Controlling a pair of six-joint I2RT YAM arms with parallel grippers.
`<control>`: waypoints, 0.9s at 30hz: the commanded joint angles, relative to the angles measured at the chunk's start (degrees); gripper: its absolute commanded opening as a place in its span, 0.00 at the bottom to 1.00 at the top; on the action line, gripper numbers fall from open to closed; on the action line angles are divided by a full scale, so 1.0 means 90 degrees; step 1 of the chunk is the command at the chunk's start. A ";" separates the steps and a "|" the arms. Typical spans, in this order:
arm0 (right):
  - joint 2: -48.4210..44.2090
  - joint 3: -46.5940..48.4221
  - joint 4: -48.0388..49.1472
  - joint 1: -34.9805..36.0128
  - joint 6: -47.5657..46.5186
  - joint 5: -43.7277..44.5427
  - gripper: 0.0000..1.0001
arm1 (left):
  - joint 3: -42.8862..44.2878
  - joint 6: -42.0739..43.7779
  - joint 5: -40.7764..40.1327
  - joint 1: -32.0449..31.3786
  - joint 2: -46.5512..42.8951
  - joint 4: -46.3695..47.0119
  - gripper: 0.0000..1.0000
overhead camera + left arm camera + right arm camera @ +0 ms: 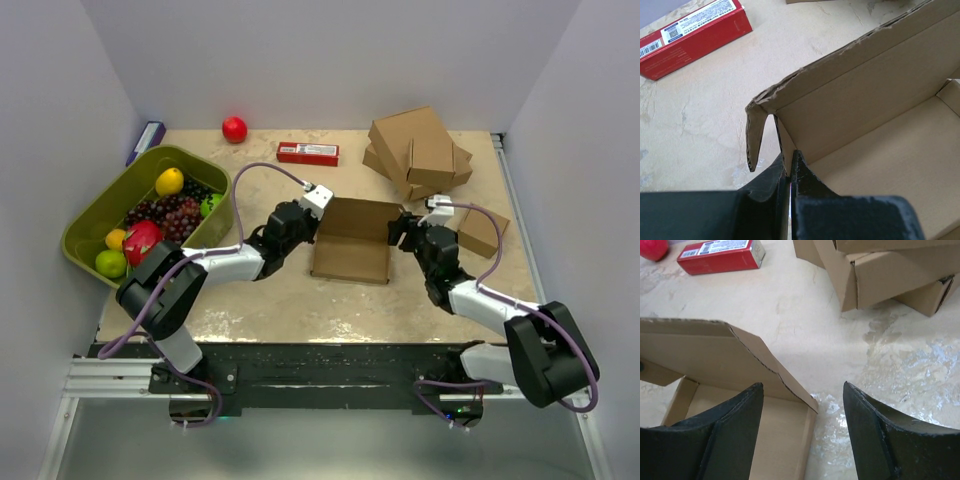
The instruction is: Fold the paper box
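plain brown corrugated cardboard mailer box sits half-formed just beside the stacked pile of brown cardboard boxes. left pincer clamps its far-from-pile wall; right pincer gapes wide over the pile-side wall. likely light, stiff, crease-prone: grip wall edges.

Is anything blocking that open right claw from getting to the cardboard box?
Nothing visible does. The right gripper stands open right at the paper box, with the corner of the box's raised flap between its fingers. The left gripper is shut on the opposite wall.
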 commanded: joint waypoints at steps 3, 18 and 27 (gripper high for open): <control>0.0150 0.0363 0.0594 -0.0026 -0.0260 0.0137 0.61 | 0.0202 0.0315 0.0104 0.0051 -0.0023 0.0019 0.00; 0.0648 0.0637 0.0691 -0.0026 -0.0456 -0.0019 0.06 | 0.0281 0.0013 0.0426 0.0168 -0.0071 -0.0118 0.01; 0.0795 0.0696 0.0701 -0.0016 -0.0524 -0.0214 0.00 | -0.0051 -0.0602 0.1440 0.0851 -0.0550 0.0223 0.51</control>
